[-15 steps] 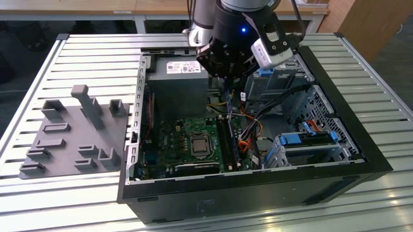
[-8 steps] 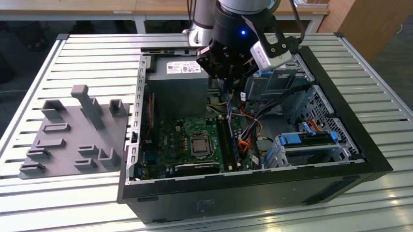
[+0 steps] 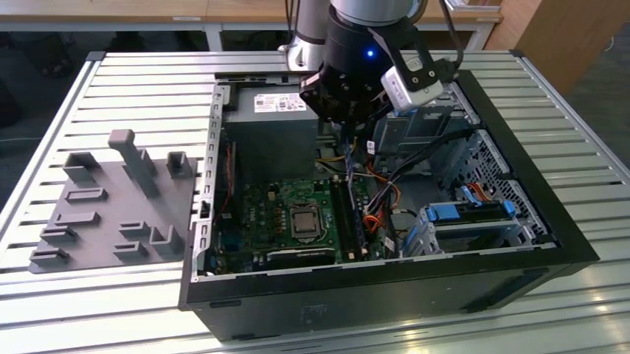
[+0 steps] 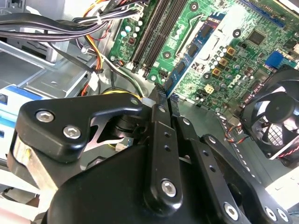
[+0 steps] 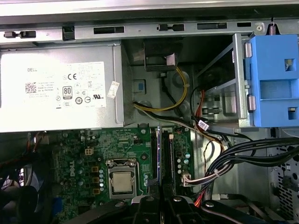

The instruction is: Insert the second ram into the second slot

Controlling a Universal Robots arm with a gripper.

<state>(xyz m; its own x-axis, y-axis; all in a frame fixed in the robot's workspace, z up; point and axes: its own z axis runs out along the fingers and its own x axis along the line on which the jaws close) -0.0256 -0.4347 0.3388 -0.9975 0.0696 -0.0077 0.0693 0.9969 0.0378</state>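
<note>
My gripper (image 3: 350,136) hangs over the open computer case (image 3: 551,228), above the green motherboard (image 3: 285,214). Its black fingers (image 4: 159,121) are shut on the second ram (image 5: 159,156), a thin blue board seen edge-on. In the first wrist view the ram runs lengthwise over the dark memory slots (image 5: 170,161), right of the processor socket (image 5: 122,179). The second wrist view has a sliver of the blue ram (image 4: 168,92) poking out between the fingertips, still some way above the slots (image 4: 154,28). I cannot tell which slot it is lined up with.
A grey power supply (image 5: 60,88) sits beyond the slots. Bundled cables (image 5: 243,149) and a blue drive bracket (image 5: 273,84) crowd one side, and a case fan (image 4: 275,116) the other. A grey fixture plate (image 3: 108,206) lies at the exterior view's left.
</note>
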